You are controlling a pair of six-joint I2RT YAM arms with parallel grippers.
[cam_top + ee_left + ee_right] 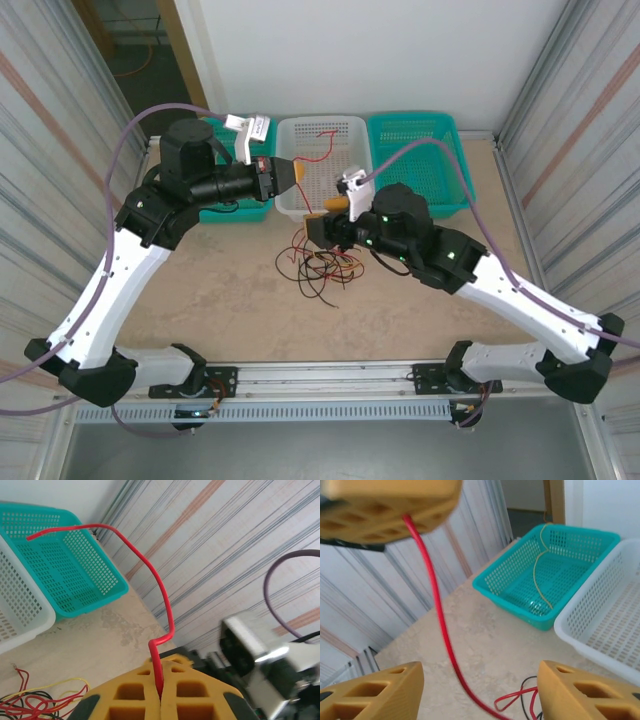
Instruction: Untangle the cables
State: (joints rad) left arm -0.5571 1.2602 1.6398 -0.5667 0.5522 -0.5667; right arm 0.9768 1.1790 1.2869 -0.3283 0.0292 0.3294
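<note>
My left gripper (288, 175) (160, 664) is shut on a red cable (165, 605), held up beside the white basket (345, 128). One end of that cable arcs up and away toward the baskets. In the right wrist view the rest of the red cable (438, 611) hangs from the left fingers (385, 505) and drops between my right gripper's (482, 692) open fingers, touching neither. My right gripper (335, 205) hovers just behind the tangle of red, black and yellow cables (320, 265) on the table.
A teal basket (440, 130) stands to the right of the white one. Another teal basket (520, 580) on the left holds a yellow cable (538, 575). Striped wall panels close both sides. Lavender hoses loop off both arms.
</note>
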